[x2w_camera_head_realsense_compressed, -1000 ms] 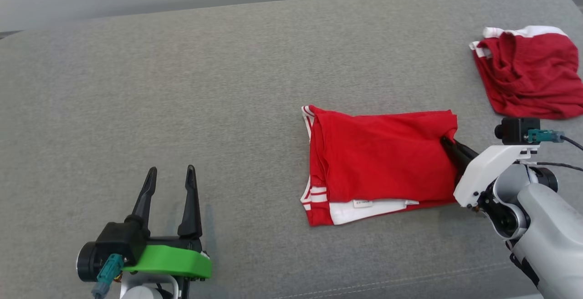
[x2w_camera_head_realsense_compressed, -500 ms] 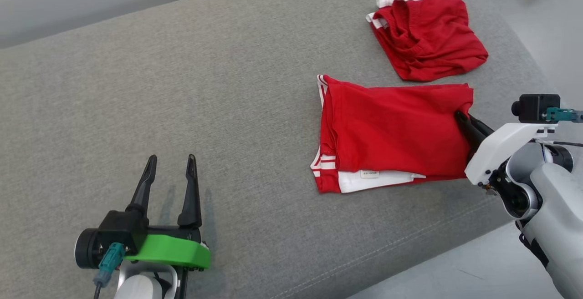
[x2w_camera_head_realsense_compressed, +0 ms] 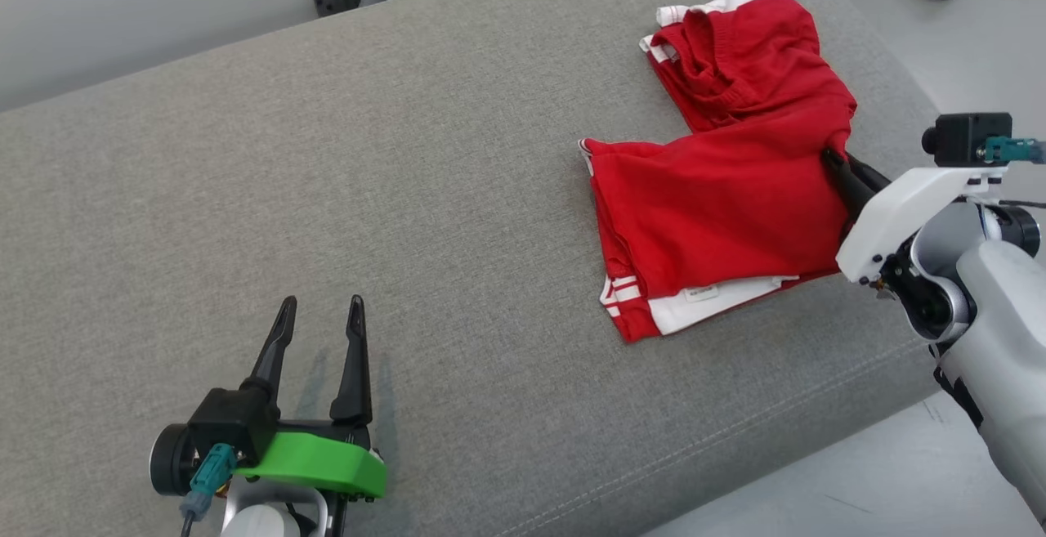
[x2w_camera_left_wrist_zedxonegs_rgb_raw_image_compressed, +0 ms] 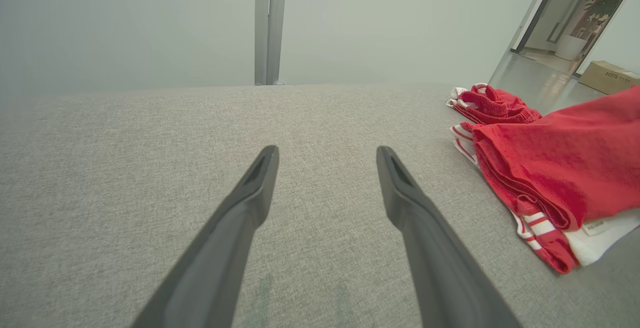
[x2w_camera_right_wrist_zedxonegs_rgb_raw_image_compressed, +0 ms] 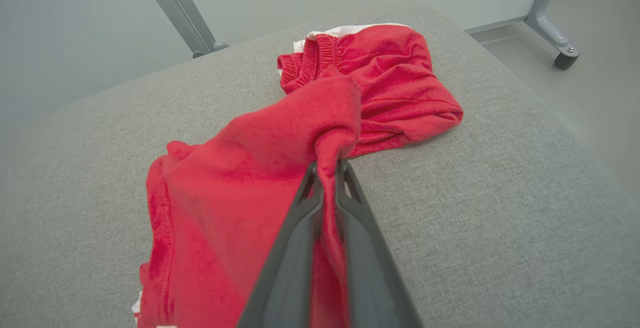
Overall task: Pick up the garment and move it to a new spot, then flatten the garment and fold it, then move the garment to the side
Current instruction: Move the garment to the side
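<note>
A folded red garment (x2w_camera_head_realsense_compressed: 711, 210) with white stripes lies at the right of the grey cushion (x2w_camera_head_realsense_compressed: 327, 194). Its far right corner is lifted and its upper edge overlaps a second red piece. My right gripper (x2w_camera_head_realsense_compressed: 833, 159) is shut on that raised corner; in the right wrist view the red garment (x2w_camera_right_wrist_zedxonegs_rgb_raw_image_compressed: 260, 168) bunches between the closed fingers of the right gripper (x2w_camera_right_wrist_zedxonegs_rgb_raw_image_compressed: 327, 165). My left gripper (x2w_camera_head_realsense_compressed: 321, 316) stands open over bare cushion at the lower left, well apart from the cloth. In the left wrist view the left gripper (x2w_camera_left_wrist_zedxonegs_rgb_raw_image_compressed: 327, 156) holds nothing, and the garment (x2w_camera_left_wrist_zedxonegs_rgb_raw_image_compressed: 555, 168) lies to its right.
A second, crumpled red and white garment (x2w_camera_head_realsense_compressed: 735, 46) rests at the far right of the cushion, touching the folded one. The cushion's right edge (x2w_camera_head_realsense_compressed: 891, 71) and front edge drop to a grey floor (x2w_camera_head_realsense_compressed: 964, 30). A metal frame leg with a caster (x2w_camera_right_wrist_zedxonegs_rgb_raw_image_compressed: 562, 53) stands beyond.
The head camera has swung, shifting the whole picture. My right gripper has dragged the folded garment toward the crumpled one, raising its corner so the two now overlap. The left gripper has moved too.
</note>
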Tool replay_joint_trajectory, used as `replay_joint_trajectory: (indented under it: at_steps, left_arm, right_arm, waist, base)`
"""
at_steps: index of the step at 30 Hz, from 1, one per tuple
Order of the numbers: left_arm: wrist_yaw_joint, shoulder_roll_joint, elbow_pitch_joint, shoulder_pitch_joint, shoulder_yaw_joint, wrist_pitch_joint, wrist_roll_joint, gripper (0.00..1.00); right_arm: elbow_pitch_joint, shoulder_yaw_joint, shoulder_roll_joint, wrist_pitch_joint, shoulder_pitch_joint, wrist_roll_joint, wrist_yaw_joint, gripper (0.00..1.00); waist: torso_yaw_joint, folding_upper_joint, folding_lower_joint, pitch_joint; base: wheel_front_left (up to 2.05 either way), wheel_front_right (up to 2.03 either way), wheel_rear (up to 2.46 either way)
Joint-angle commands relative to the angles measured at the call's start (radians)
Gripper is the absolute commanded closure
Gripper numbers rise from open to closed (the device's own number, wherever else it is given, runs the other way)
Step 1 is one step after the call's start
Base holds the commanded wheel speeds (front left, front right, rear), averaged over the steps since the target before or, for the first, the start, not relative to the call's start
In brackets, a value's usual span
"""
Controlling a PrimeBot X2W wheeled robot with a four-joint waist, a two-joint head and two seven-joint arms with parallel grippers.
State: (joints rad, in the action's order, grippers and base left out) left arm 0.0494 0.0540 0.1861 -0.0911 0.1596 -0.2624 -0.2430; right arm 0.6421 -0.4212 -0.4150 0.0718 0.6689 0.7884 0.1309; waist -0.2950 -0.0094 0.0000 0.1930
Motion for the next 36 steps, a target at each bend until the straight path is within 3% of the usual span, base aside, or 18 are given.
replay_joint_trajectory:
  at_steps: [1, 12, 21, 36]
  left_arm:
    - [-0.004, 0.001, 0.001, 0.008, -0.001, -0.002, -0.002, 0.0]
    - [-0.015, -0.002, 0.0, 0.027, 0.022, -0.002, -0.027, 0.0]
    - [-0.018, -0.002, -0.015, 0.004, 0.019, -0.002, -0.015, 0.0]
    - [-0.003, 0.039, -0.043, -0.077, 0.019, -0.002, 0.039, 0.0]
  right_arm:
    - [0.001, 0.003, 0.003, 0.002, 0.016, -0.007, -0.001, 1.0]
    - [0.063, 0.042, 0.023, 0.1, 0.204, -0.085, -0.001, 1.0]
    - [0.145, 0.078, -0.02, 0.132, 0.32, -0.159, -0.001, 1.0]
    - [0.374, 0.217, -0.119, -0.035, 0.473, -0.332, -0.001, 1.0]
  waist:
    - [0.027, 0.0094, 0.0, -0.025]
    - [0.107, 0.0094, 0.0, -0.052]
    - [0.14, 0.0094, 0.0, -0.002]
    - [0.18, 0.0094, 0.0, 0.198]
  base:
    - [0.0, 0.0, 0.0]
    - [0.0, 0.0, 0.0]
    - [0.0, 0.0, 0.0]
    - [0.0, 0.0, 0.0]
